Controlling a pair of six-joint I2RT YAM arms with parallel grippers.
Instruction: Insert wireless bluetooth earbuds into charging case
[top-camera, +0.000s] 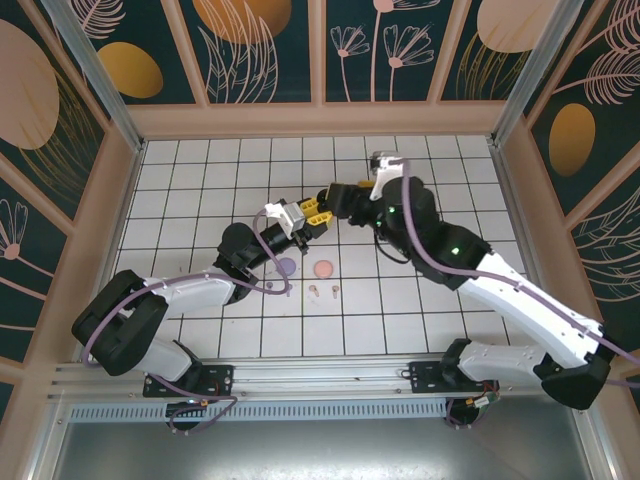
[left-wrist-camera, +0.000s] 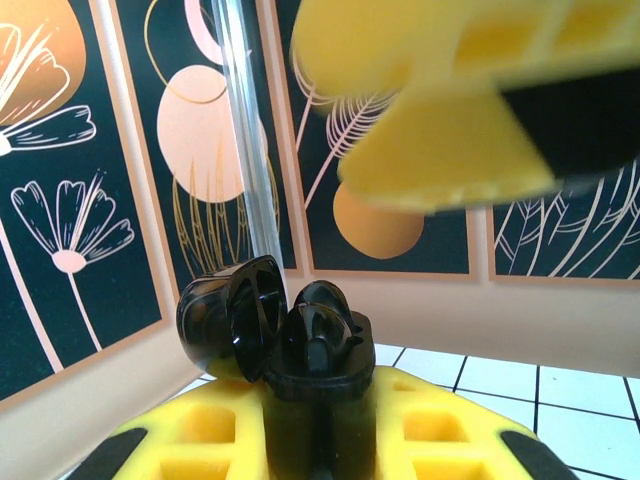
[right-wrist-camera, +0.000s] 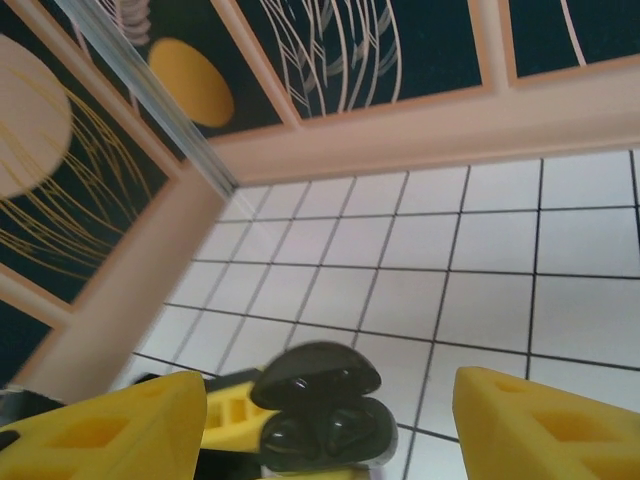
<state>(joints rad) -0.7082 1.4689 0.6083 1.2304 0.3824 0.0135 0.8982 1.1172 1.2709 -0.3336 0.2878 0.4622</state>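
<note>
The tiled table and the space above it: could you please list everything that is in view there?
black charging case: one, black, lid open, raised above the tiles between the two grippers
purple case: one, purple disc, on the tiles below the left gripper
pink case: one, pink disc, on the tiles just right of the purple case
pink earbuds: two, pinkish, tiny, on the tiles just nearer than the pink case
tiled table: one, white with dark grid lines
wall panels: dark teal with floral patterns, around the table
left gripper: yellow fingers, shut on the black charging case
right gripper: yellow fingers, open, one on either side of the case
</note>
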